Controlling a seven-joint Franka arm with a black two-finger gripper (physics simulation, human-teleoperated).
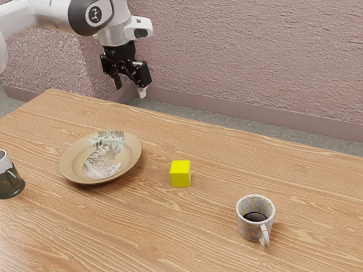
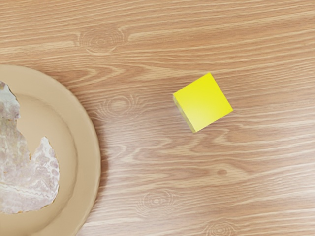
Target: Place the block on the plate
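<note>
High over the table, the gripper (image 1: 130, 87) stands open, its two fingers apart with nothing between them. A yellow block (image 1: 180, 174) rests on the wood, apart from the plate and on its exterior view's right side. The tan plate (image 1: 72, 161) has a pale, patterned, jagged patch across its middle and carries no block. From the wrist camera the block (image 2: 203, 102) appears turned at an angle, with bare wood between it and the plate's rim (image 2: 88, 147).
A white mug with gold lines (image 1: 248, 225) and dark liquid inside stands in front of the block, toward the exterior view's right. A dark mug (image 1: 9, 182) is at the exterior view's left edge. Behind the wooden table (image 1: 227, 140) rises a pink textured wall (image 1: 244, 62).
</note>
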